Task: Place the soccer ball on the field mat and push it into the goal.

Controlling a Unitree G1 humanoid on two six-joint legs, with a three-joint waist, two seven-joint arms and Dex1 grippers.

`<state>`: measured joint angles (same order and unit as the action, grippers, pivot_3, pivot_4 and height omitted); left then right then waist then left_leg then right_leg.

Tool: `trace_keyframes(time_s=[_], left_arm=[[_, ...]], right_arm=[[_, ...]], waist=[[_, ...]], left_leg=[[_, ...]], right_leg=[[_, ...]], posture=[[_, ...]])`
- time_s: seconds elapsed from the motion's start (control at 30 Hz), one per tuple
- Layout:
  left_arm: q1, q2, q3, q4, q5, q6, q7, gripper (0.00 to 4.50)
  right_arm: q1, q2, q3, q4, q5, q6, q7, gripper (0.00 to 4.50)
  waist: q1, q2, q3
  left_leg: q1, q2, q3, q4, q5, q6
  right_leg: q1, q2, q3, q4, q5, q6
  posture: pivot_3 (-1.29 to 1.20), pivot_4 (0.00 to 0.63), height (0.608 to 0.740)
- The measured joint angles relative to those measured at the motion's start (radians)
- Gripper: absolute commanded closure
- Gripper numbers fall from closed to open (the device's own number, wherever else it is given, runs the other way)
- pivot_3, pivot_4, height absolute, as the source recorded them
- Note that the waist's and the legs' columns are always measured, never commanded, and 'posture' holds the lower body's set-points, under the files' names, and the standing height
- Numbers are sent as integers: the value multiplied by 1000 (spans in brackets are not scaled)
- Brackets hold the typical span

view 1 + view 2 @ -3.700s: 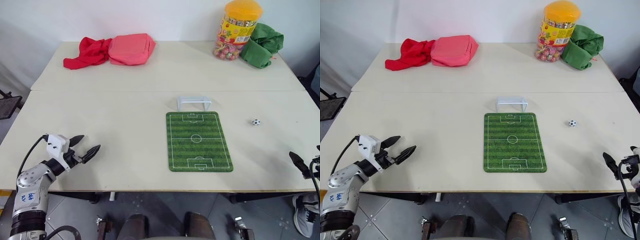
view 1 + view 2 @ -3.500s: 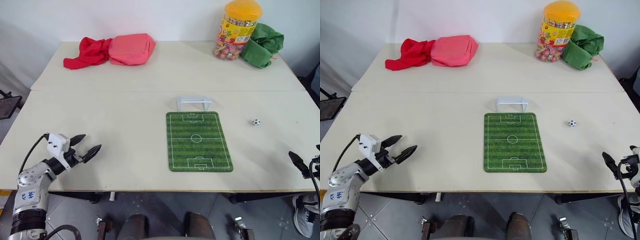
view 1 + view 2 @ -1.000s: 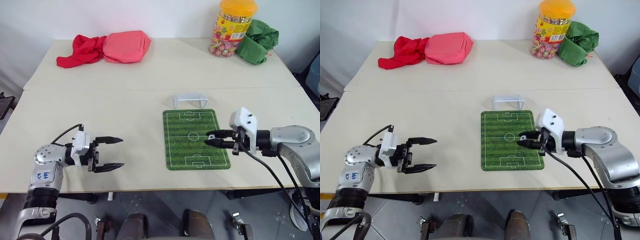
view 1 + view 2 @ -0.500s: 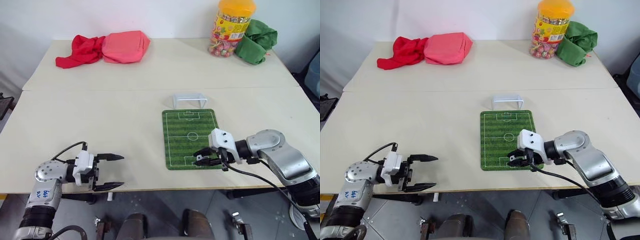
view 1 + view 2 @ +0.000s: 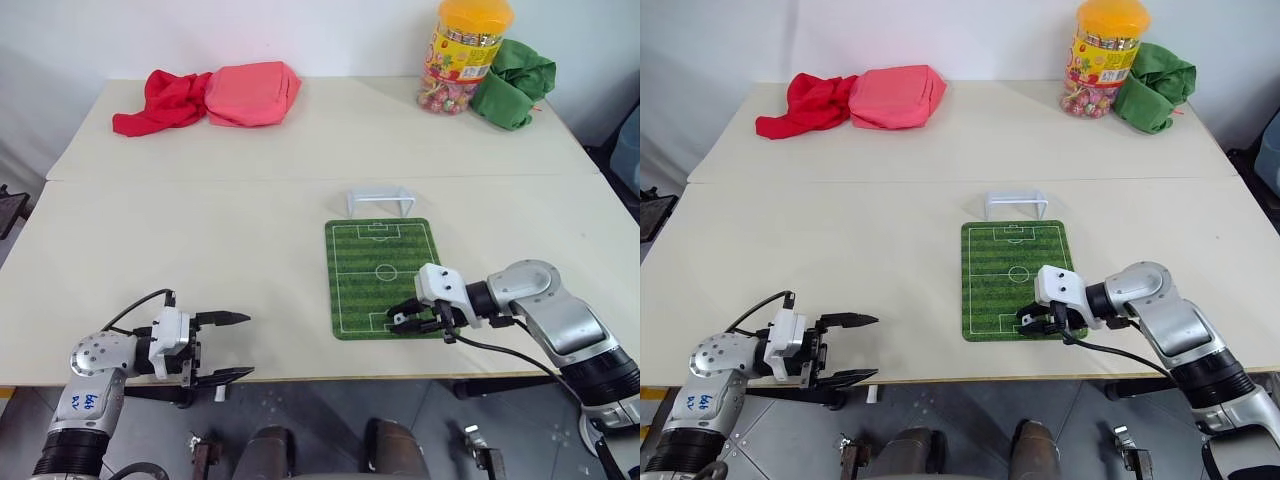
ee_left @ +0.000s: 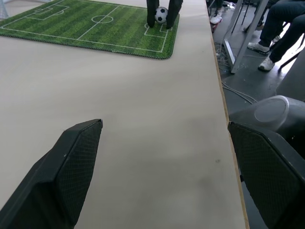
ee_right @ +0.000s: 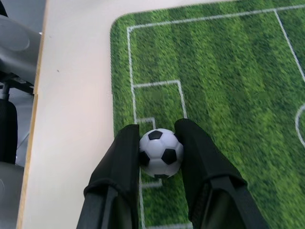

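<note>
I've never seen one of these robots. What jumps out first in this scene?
The bright green field mat in the middle of the pale table, with a tiny soccer ball pinched in the right tool over the mat's near end. Also striking are the orange-lidded candy jar and the red cloth at the far edge.
</note>
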<state>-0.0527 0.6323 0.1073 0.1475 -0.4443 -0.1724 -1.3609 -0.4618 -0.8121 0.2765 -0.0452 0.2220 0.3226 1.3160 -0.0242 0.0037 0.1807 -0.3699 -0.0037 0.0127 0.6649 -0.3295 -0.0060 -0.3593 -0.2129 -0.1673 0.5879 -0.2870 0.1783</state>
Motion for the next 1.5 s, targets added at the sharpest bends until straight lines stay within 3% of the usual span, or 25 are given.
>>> trace_keyframes(time_s=[1.33,1.5], left_arm=[[-64,-25,-8,29,3,-6,27,0],[-76,-27,-8,51,4,-12,29,0]], right_arm=[[1,28,-2,6,-33,-10,4,3652],[8,28,-3,-4,-31,-9,6,2011]], waist=[[0,0,0],[0,0,0]], left_leg=[[0,0,0,0,0,0],[0,0,0,1,0,0]], right_leg=[[0,0,0,1,0,0],[0,0,0,1,0,0]], posture=[[0,150,740],[0,150,740]])
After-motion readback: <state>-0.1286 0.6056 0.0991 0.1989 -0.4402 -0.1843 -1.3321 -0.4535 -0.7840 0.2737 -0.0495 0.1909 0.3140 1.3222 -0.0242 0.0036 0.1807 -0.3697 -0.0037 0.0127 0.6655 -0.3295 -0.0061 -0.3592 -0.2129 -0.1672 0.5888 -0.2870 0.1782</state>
